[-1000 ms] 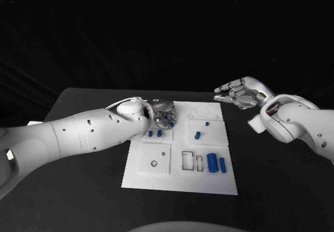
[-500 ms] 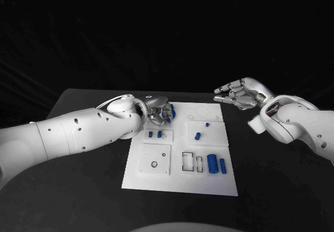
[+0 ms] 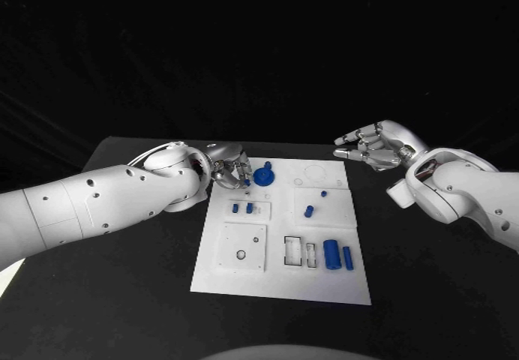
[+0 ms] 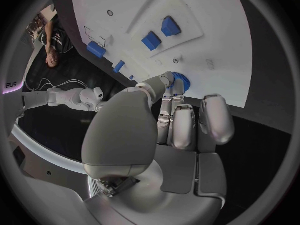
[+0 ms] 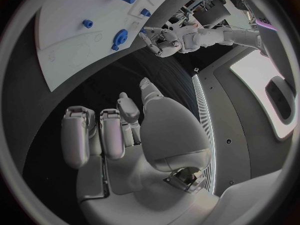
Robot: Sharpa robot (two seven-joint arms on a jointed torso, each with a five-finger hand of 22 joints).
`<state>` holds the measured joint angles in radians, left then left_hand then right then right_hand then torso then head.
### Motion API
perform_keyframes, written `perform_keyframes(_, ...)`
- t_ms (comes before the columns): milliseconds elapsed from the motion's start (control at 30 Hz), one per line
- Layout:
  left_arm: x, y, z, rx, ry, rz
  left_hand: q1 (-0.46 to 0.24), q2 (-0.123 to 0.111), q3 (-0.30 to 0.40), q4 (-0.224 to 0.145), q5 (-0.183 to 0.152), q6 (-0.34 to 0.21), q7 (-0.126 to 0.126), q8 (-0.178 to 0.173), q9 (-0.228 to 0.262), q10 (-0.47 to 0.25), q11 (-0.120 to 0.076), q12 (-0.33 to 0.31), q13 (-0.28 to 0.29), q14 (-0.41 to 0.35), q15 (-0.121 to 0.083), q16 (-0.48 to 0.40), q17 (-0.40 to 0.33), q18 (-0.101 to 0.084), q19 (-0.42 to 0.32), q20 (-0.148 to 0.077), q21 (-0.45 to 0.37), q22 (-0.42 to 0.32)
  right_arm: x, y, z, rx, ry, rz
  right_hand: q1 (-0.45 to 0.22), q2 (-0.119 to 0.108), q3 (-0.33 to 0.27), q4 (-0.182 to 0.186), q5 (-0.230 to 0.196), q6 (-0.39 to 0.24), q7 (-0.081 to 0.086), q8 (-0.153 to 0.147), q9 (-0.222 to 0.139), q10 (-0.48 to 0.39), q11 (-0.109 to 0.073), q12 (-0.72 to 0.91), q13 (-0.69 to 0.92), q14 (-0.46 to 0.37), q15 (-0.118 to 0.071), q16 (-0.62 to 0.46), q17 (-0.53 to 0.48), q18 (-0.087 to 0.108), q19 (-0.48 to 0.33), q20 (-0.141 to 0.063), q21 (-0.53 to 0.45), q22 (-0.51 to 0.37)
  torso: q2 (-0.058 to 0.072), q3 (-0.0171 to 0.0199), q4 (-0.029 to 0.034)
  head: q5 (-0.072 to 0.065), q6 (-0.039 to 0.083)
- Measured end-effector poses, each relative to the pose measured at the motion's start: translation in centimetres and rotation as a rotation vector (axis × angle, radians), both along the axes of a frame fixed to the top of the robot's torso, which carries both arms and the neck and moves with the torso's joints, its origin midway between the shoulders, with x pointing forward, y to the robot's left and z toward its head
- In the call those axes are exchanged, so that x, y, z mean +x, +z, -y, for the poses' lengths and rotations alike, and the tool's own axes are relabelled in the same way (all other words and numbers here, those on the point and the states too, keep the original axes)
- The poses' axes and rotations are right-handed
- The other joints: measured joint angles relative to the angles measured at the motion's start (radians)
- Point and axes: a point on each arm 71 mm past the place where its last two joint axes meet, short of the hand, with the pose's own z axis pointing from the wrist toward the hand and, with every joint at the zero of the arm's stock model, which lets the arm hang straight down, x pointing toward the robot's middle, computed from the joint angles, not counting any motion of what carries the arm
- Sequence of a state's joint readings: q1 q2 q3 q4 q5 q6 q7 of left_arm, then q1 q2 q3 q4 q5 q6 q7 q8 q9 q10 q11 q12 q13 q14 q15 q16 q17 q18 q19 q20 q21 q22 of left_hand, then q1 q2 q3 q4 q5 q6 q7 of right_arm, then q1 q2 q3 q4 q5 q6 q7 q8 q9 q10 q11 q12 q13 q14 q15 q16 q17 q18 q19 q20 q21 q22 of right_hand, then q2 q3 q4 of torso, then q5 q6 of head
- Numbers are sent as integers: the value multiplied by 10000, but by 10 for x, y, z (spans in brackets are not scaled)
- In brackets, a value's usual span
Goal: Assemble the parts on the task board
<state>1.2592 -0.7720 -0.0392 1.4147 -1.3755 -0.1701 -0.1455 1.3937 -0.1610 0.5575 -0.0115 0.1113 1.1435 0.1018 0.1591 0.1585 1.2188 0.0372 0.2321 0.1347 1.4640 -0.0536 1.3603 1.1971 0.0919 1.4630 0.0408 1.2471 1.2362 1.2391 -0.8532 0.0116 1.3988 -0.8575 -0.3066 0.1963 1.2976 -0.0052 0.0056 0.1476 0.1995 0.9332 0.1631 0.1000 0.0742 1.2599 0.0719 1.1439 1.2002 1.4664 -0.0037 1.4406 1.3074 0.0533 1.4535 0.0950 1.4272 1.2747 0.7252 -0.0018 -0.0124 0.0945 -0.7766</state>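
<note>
The left hand [image 3: 229, 171] pinches a round blue part [image 3: 265, 178] at the task board [image 3: 283, 285]'s eleven o'clock corner, lifted since before. The right hand [image 3: 373, 146] hovers at one o'clock, fingers curled, unmoved.

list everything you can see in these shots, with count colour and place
black table: one, under everything.
white rectangular task board: one, mid-table.
blue round gear-like part: one, at the board's far left corner, by the left robot hand's fingertips; contact unclear.
small blue parts: two, left recess.
small blue pegs: two, right recess.
blue cylinders: two, near right.
left robot hand: silver, at the board's far left edge.
right robot hand: silver, curled, raised beyond the board's far right corner.
</note>
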Motion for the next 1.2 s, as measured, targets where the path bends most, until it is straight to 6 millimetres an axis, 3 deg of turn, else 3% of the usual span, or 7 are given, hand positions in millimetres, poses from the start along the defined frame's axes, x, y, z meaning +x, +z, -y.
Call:
perform_keyframes(300,0,-4,-7,-55,175,-281,-12,-11,0,0,-1,-2,-1,-15,4,34,-34,0,-4,0,0,0,-24,3,0,0,-1,0,0,0,0,2,4,1,0,0,0,0,0,0,0,0,0,0,0,0,-1,0,0,0,0,0,0,0,0,0,2,-6,-14,56,-8)
perform_keyframes(367,1,-6,-7,-60,192,-329,-12,-11,0,0,-1,-2,-2,-15,4,35,-35,-39,-4,0,0,0,-24,-106,0,0,40,15,0,0,-1,4,10,1,0,0,0,0,0,0,0,0,0,0,0,0,-1,0,0,0,-1,0,0,0,0,0,7,-9,-20,65,-8)
perform_keyframes(1200,2,-16,-2,107,125,-851,-153,-51,-29,-28,-1,-6,-4,-68,-21,37,-37,-138,-3,0,-1,0,-48,-106,35,35,39,29,0,0,-2,11,38,-1,0,0,1,-1,0,0,0,0,0,0,0,0,-3,0,0,0,5,-1,0,0,0,0,7,7,-30,80,-78)
